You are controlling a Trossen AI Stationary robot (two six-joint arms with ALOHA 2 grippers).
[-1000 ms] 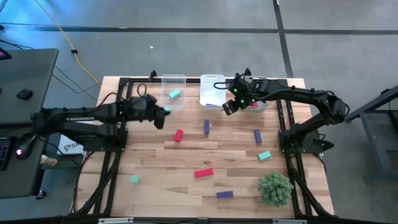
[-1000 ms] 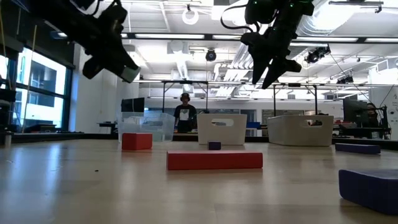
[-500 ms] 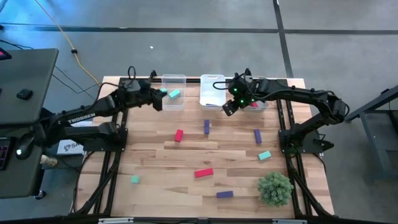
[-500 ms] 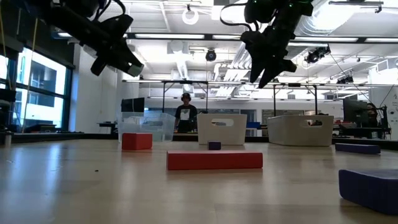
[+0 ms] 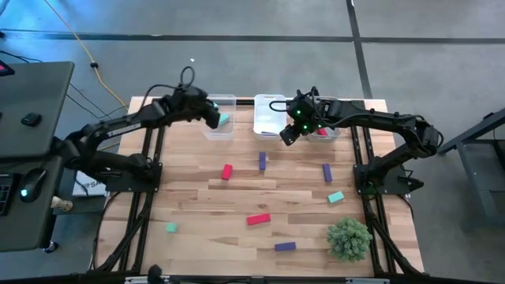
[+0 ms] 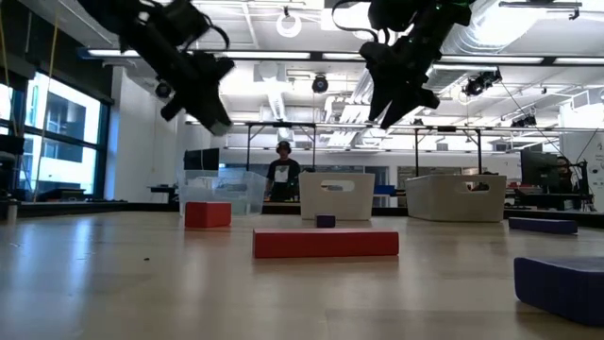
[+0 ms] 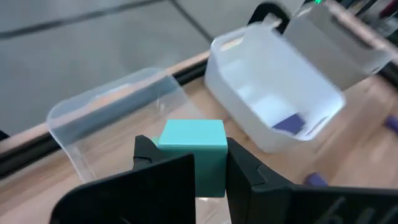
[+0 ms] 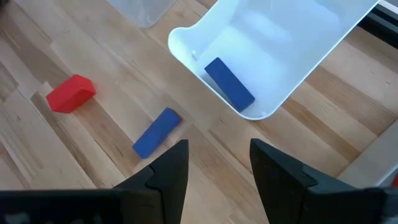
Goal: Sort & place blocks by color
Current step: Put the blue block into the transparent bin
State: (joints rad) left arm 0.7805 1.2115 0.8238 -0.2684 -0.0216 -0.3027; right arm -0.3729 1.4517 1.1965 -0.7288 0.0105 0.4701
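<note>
My left gripper (image 5: 211,116) hangs at the clear bin (image 5: 220,99) on the table's far side, shut on a teal block (image 7: 193,148). A teal patch (image 5: 224,119) shows in that bin beside the fingers. My right gripper (image 5: 286,134) is open in the air by the near edge of the white middle bin (image 5: 270,105), which holds a purple block (image 8: 230,84). Lying flat on the table are red blocks (image 5: 227,171) (image 5: 258,219), purple blocks (image 5: 262,161) (image 5: 327,172) (image 5: 285,246) and teal blocks (image 5: 336,197) (image 5: 170,228). My left gripper pinches the teal block by two opposite side faces (image 7: 214,155) between its two fingers (image 7: 165,177). The fingers slant down toward the right. The block is lifted clear, over the clear bin (image 7: 118,118).
A third bin (image 5: 334,130) at the far right holds a red piece. A fuzzy green plant ball (image 5: 349,238) stands near the right front corner. Black frame rails (image 5: 150,181) run along both table sides. In the low view a person (image 6: 280,175) stands far behind the bins.
My left gripper, keeping the teal block, has swung toward the far edge, ending at the clear bin. My right gripper has stayed almost where it was, open.
</note>
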